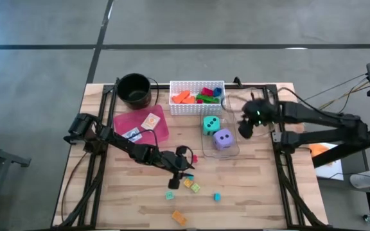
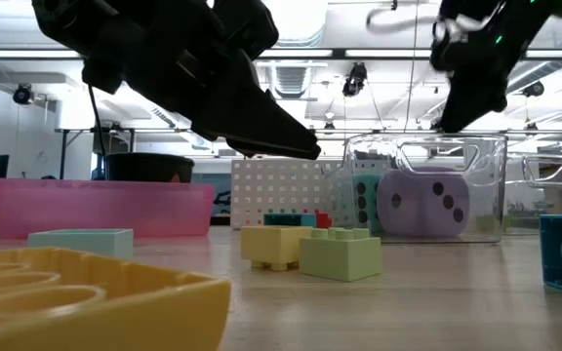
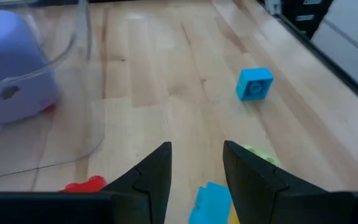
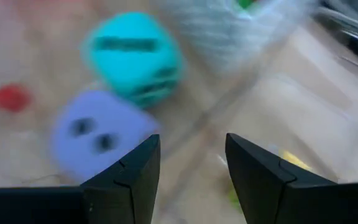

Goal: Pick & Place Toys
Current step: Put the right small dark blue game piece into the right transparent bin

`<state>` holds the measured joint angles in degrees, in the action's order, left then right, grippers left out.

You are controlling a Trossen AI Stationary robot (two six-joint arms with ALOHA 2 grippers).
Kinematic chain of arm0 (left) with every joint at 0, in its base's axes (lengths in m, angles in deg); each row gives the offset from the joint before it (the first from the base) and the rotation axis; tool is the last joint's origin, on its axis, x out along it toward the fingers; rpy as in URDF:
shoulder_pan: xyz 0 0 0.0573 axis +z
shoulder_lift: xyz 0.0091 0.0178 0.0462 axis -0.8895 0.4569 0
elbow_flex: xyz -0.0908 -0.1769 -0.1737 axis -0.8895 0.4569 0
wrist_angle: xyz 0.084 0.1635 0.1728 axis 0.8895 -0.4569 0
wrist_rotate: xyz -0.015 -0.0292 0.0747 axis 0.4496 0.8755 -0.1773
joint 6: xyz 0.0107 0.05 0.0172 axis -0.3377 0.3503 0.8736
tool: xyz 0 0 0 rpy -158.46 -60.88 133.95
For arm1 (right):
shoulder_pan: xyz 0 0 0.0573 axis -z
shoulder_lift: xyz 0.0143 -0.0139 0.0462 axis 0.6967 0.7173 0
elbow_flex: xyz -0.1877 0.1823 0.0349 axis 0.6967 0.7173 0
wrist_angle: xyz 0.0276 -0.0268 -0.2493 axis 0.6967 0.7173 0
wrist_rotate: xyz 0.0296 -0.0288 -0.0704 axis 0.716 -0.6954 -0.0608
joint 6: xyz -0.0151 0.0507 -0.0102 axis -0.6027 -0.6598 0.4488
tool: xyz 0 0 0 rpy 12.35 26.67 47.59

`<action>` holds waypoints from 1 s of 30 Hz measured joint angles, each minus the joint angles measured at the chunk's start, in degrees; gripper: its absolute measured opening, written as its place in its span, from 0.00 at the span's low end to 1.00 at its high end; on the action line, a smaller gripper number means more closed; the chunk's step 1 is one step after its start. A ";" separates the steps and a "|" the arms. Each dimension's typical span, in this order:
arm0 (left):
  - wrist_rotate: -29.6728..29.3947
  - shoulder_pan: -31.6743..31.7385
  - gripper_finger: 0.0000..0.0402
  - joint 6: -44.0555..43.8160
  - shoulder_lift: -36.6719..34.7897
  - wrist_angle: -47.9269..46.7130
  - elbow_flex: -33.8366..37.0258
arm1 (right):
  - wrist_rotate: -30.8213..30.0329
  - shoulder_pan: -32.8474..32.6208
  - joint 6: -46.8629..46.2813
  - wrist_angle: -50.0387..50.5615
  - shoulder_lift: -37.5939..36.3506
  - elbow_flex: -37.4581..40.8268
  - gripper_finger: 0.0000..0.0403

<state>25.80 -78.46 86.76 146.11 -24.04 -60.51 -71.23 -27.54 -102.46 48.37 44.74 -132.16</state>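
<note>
My left gripper (image 1: 184, 168) sits low over the middle of the wooden table (image 1: 255, 199), just above the loose blocks. Fingers (image 3: 155, 171) are parted a moderate gap, nothing between them. In the left wrist view a blue block (image 3: 211, 200) lies on the wood right below that gap, a light green block (image 3: 258, 154) just beside one finger, a small red piece (image 3: 86, 185) on the other side. A second blue block (image 3: 254, 83) lies well apart, farther out on the table.

My right gripper (image 1: 244, 126) hangs above the table just right of the clear container (image 1: 220, 152). Fingers (image 4: 128, 174) are open, empty.

Teal die (image 1: 211, 124) and purple die (image 1: 223, 138) both sit inside the clear container, touching or nearly so; the right wrist view is too blurred to tell which. Purple die's face shows three black dots in the low view.

White perforated basket (image 1: 196, 108) at the table's far edge holds orange, green, red and blue blocks. Pink tray (image 1: 161, 131) left of it carries two small cards (image 1: 151, 120). Black bucket (image 1: 134, 89) stands at the far left corner.

More loose blocks lie near the front edge, including an orange block (image 1: 179, 217).
</note>
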 joint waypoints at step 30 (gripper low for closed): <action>-8.29 0.01 0.37 -4.72 0.00 -0.90 0.37 | -23.71 -45.15 -5.06 -20.62 14.96 -6.49 0.45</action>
<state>17.50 -78.45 82.04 146.11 -24.94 -60.14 -94.94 -72.70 -107.52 27.75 59.70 -138.65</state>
